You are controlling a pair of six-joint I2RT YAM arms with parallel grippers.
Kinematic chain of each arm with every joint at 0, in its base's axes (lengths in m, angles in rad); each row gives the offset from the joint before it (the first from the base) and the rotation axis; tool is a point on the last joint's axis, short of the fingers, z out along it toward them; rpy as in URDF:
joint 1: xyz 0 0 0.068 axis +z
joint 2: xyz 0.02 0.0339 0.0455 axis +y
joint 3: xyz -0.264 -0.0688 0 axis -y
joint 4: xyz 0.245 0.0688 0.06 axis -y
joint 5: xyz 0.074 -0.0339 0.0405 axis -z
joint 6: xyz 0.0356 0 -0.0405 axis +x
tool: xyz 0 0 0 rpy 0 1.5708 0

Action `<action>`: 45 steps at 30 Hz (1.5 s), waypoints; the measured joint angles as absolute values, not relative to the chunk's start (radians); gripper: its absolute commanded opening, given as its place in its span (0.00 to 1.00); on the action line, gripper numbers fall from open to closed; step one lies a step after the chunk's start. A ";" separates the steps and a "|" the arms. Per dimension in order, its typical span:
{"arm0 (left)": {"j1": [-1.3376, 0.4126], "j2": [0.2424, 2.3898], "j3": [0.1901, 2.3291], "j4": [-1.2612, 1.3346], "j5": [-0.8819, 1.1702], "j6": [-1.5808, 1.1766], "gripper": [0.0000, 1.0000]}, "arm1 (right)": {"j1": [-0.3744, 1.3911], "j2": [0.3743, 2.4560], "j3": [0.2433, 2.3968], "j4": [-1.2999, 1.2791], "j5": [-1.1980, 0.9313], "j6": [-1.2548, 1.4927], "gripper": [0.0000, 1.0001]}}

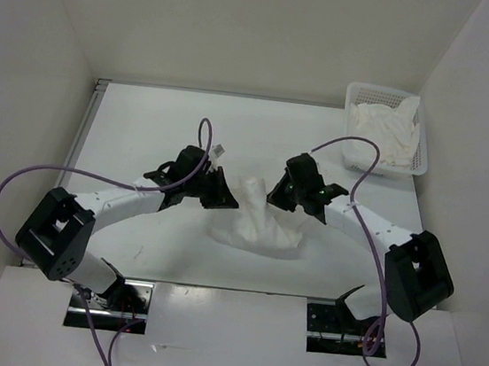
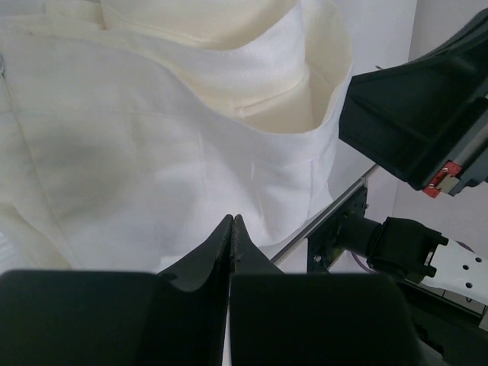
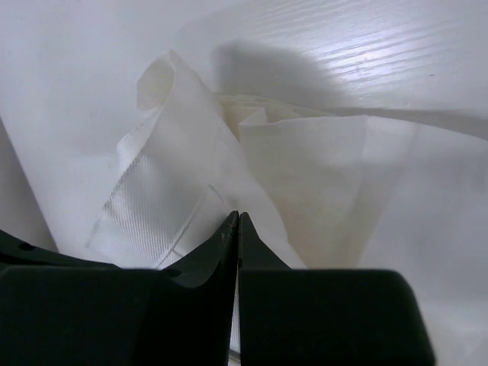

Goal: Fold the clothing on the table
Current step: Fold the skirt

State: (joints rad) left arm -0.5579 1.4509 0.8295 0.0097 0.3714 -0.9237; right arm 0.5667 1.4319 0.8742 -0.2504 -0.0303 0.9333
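One piece of clothing (image 1: 257, 225) lies bunched on the one table (image 1: 153, 127), white and thin, with its upper part drawn into a peak between the two grippers. The bulk of it spreads out below and ahead of both sets of fingertips.

The left gripper (image 1: 223, 191) touches the peak's left edge. In its wrist view the two fingers (image 2: 217, 248) are pressed together with no gap, and the fabric starts right at their tips and fills the view beyond them (it looks pinched there).

The right gripper (image 1: 277, 191) meets the peak's right edge, just beside the left one. Its two fingers (image 3: 255, 248) are likewise pressed tip to tip. A creased fold of the garment runs up to the tips and fans away in front of them, so it appears nipped between them.

Well beyond the right gripper's fingers, at the table's far right corner, stands one mesh basket (image 1: 421, 160) heaped with white cloth (image 1: 381, 128).
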 measured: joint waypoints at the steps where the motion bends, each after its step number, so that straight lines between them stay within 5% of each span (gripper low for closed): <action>1: -0.562 1.455 0.829 0.011 0.371 -0.924 0.00 | 0.567 1.426 0.874 -0.264 -0.014 0.930 0.02; 13: -0.604 1.568 0.869 0.028 0.364 -0.931 0.00 | 0.567 1.074 0.883 -0.406 0.030 0.878 0.01; 27: -0.577 1.405 0.886 -0.047 0.292 -0.914 0.00 | 0.622 1.483 0.961 -0.378 -0.147 0.776 0.01; 45: -0.561 1.398 0.877 -0.078 0.281 -0.889 0.00 | 0.514 1.551 0.834 -0.353 0.001 0.796 0.01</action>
